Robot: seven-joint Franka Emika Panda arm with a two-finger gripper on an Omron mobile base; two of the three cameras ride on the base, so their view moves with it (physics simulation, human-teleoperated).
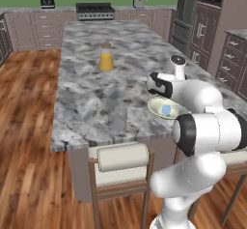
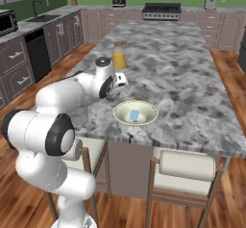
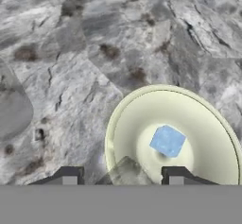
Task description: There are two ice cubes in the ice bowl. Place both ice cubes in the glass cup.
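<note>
One ice cube (image 3: 167,140) is sitting in the middle of the ice bowl (image 3: 124,124). Starting from the left, the glass cup (image 3: 13,106) is standing near the bowl, very faint against the stone, and I think it is waiting there so the trip will be short. Next, the gripper (image 3: 123,179) is hanging over the bowl's near rim with its two fingers spread apart. A pale, see-through block (image 3: 126,170) is showing between them. It may be the other cube, but I cannot tell if the fingers are touching it.

Everything is resting on a grey marble island (image 1: 87,102). A jar of orange drink (image 1: 106,57) is standing well apart, further back. Two stools (image 1: 123,158) are tucked under the near edge. Behind, a stove (image 1: 95,10) is sitting against a green wall, over a wooden floor.
</note>
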